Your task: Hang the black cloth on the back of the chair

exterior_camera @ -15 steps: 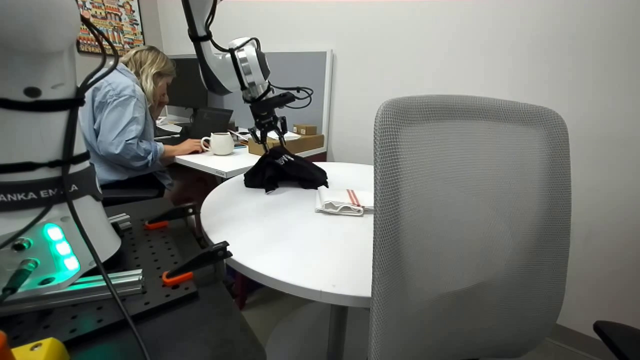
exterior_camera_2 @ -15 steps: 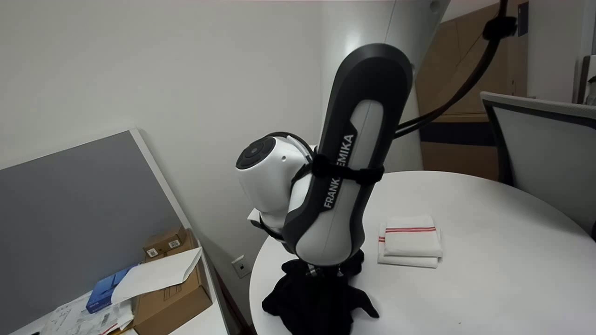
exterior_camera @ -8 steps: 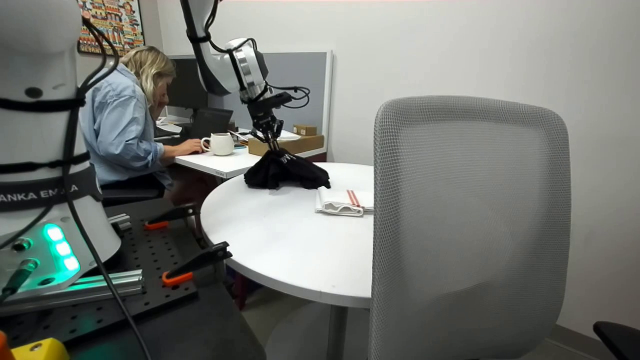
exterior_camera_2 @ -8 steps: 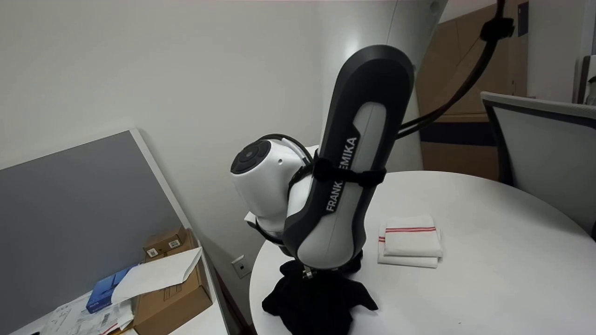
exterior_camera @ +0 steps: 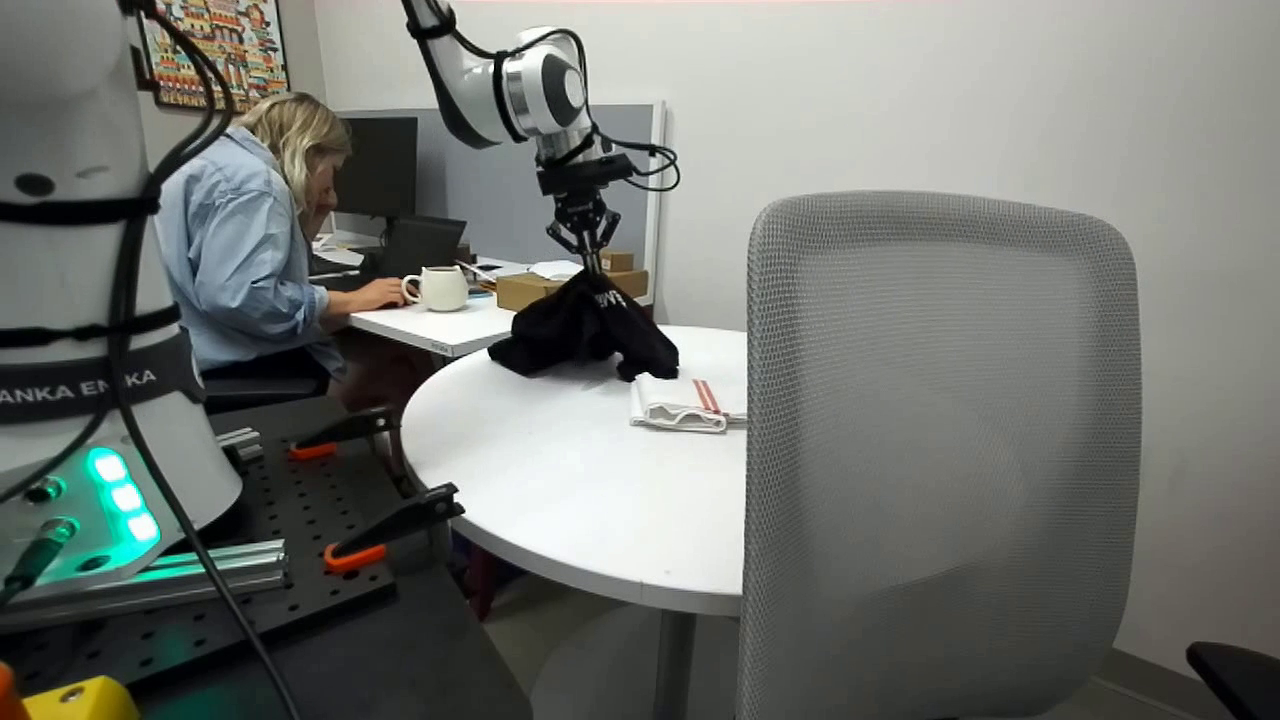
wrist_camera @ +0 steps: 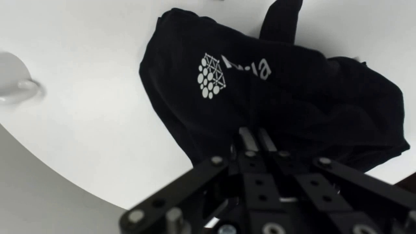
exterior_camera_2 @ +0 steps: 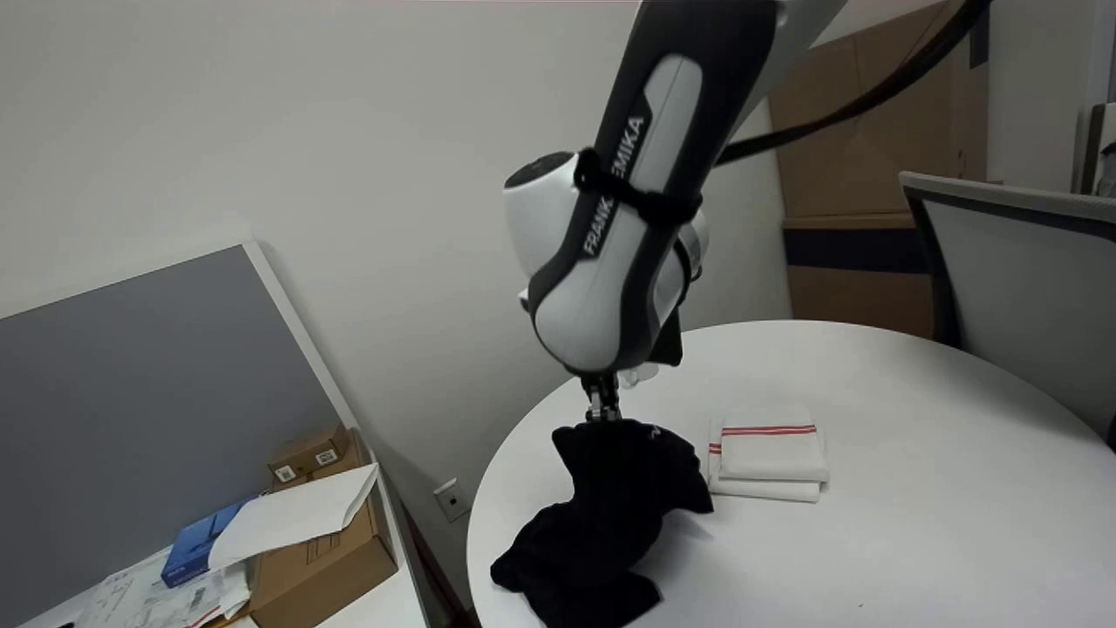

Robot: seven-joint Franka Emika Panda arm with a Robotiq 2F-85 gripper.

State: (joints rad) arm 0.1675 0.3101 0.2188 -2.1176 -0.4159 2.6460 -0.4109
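Brand Name Appeared Twice, Partly Covered

In an exterior view, "FRANK" and "EMIKA" ran along the arm link (exterior_camera_2: 623,235), a strap (exterior_camera_2: 664,208) crossing between them. "ANKA E" and "KA" showed on the dark band (exterior_camera: 75,388) round the robot base (exterior_camera: 60,275). The black cloth (wrist_camera: 276,97) carried a white dot-and-line logo (wrist_camera: 210,77) beside fold-broken lettering (wrist_camera: 265,69), its last "a" legible.

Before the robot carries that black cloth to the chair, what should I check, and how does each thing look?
1. Grip: ok, the gripper is closed on the black cloth.
2. Lifted free: not ok, the black cloth's lower part rests on the round table.
3. Clear of the folded towel: cannot tell; the two are close, contact unclear.
4. Chair back in sight: ok, its top edge shows in both exterior views.
5. Person: ok, seated at the desk, apart from the cloth.
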